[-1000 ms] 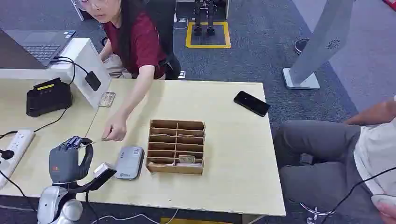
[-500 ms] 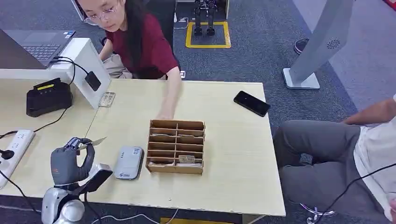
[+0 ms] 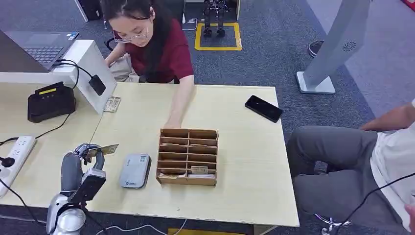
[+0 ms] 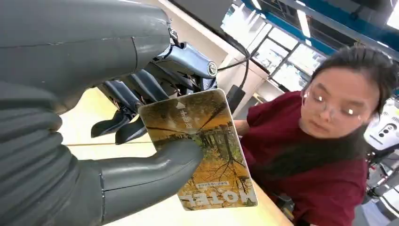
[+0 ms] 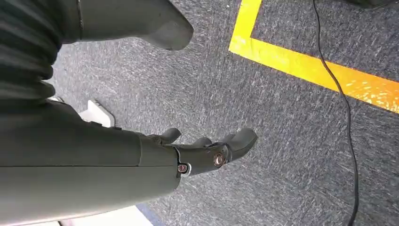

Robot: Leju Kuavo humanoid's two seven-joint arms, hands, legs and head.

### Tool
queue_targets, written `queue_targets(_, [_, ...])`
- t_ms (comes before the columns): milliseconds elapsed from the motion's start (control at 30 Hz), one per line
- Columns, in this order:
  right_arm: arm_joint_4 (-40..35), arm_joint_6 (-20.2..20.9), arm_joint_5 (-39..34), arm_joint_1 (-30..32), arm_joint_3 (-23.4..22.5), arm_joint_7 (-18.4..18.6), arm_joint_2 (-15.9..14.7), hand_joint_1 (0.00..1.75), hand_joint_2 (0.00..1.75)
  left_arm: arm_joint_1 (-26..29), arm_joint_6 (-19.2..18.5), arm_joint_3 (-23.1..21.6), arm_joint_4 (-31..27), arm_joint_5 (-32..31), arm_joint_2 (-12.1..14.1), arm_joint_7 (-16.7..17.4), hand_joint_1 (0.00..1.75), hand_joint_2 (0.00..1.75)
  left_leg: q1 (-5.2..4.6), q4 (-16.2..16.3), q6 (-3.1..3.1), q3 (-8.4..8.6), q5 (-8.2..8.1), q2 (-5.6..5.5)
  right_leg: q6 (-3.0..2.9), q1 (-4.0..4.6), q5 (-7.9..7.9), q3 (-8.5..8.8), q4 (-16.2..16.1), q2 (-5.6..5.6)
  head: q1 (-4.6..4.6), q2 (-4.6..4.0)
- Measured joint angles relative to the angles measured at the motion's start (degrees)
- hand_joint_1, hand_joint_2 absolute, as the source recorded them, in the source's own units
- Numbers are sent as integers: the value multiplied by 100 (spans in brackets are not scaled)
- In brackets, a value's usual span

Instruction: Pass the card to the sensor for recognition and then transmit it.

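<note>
Left hand (image 3: 80, 164) pinches the card (image 3: 103, 150) upright.

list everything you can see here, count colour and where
card: 1, autumn-tree print, pinched in the left hand
card reader: 1, grey, on table beside the hand
slotted box: 1, brown, table centre
phone: 1, black, far right of table
power strip: 1, white, left table
black device: 1, left table
laptop: 1, dark, far left
person: 1, red shirt, across the table
left hand: grey
right hand: grey, above carpet
</note>
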Motion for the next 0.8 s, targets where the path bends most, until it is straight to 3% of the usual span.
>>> queue_targets(167, [0,0,0,0,-9,0,2,0,175,-1,-111,0,-26,122,-26,0,175,175,0,0,0,0,0,0,0,0,0,0,0,0,0,0])
queue_targets(367, [0,35,11,2,-46,31,13,0,175,-2,-1132,0,-131,909,-74,238,175,175,0,0,0,0,0,0,0,0,0,-1,0,0,0,0])
queue_targets(667, [0,28,92,3,-140,-2,20,0,175,-37,-1244,0,-52,804,-85,555,175,175,0,0,0,-2,0,0,0,0,0,-1,0,0,0,0])
queue_targets(800, [0,20,114,5,-162,-15,31,0,175,-38,-1568,4,105,1073,-79,640,175,175,0,0,0,-2,0,0,0,0,0,-1,0,0,0,0])
